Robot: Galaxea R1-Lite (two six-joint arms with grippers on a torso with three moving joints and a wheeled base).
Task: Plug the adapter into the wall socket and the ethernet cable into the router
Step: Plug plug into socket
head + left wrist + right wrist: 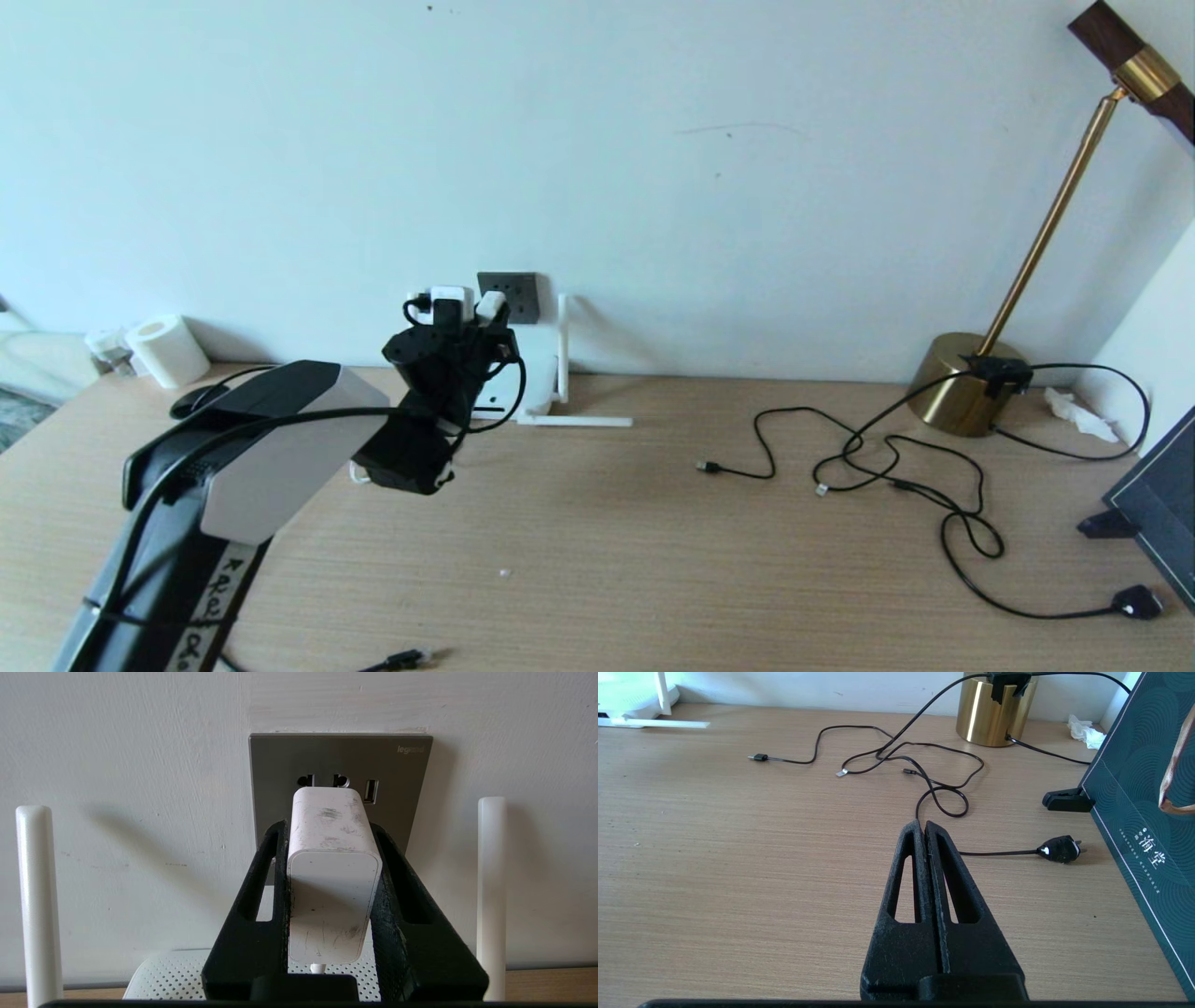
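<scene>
The left end effector (332,868) clamped the adapter (332,858) at the socket (397,765); pushing straight, level, would seat it best.

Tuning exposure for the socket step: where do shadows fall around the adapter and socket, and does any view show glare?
Left wrist view: the adapter is unevenly lit in the left gripper; soft antenna shadows fall on the wall, a dark one beside the wall socket. Head view: the left arm blocks most of the router. Right wrist view: mild shine on the brass lamp base.
</scene>
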